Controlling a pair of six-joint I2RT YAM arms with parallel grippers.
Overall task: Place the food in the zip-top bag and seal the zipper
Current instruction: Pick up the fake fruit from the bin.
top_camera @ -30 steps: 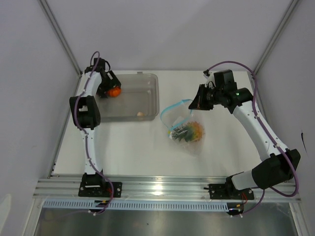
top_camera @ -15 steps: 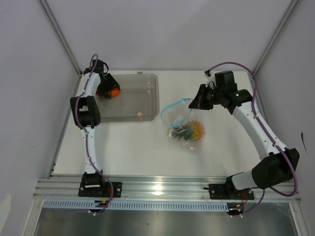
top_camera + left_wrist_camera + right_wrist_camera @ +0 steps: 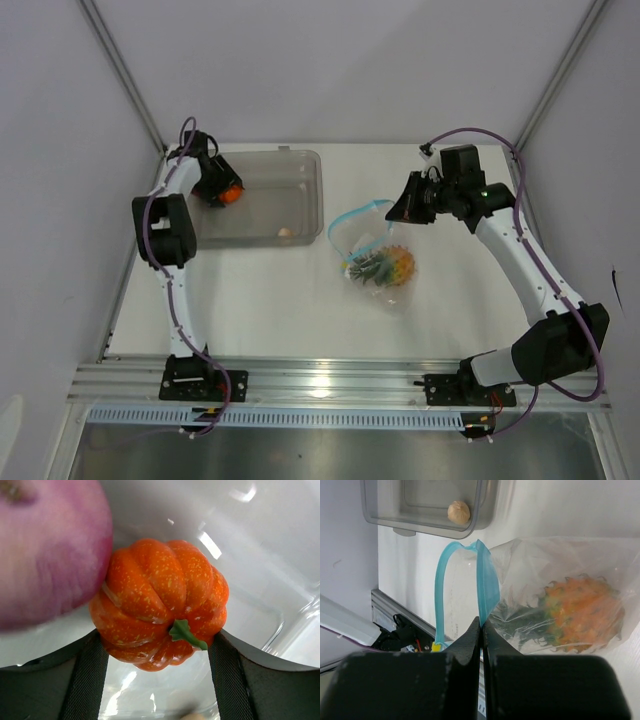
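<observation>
Just right of centre in the top view: zip-top bag (image 3: 378, 252), clear and crinkled, lying on the white table (image 3: 280, 300), mouth toward the upper left and standing open in a loop. Along that mouth, the light blue zipper (image 3: 352, 213), unsealed, its two sides apart. Inside, at the lower right end of the bag, the pineapple (image 3: 392, 267), orange-yellow body to the right, green leaves to the left. Same in the right wrist view: pineapple (image 3: 580, 612) at the right behind the plastic, zipper (image 3: 489, 580) arching through the middle.

At the upper right end of the blue loop, the right gripper (image 3: 392, 213), fingers pressed flat together with one side of the zipper pinched between them, that edge lifted off the table. In its own view, right gripper (image 3: 482, 630) low in the centre, no gap between the fingers (image 3: 470, 645).

Left of the bag, the grey translucent tray (image 3: 270, 200), near but not touching it. At its lower right corner, the tiny beige bulb (image 3: 287, 233), alone; also at the top of the right wrist view (image 3: 458, 512).

At the tray's upper left corner, the left gripper (image 3: 222, 188), clamped on the ribbed orange piece (image 3: 231, 194). From the left wrist: orange piece (image 3: 160, 605) in the centre, green stem facing the lens, a dark finger (image 3: 90, 675) on each side touching it. Upper left of that view, the purple-red onion (image 3: 50, 550), blurred, close against the orange piece.
</observation>
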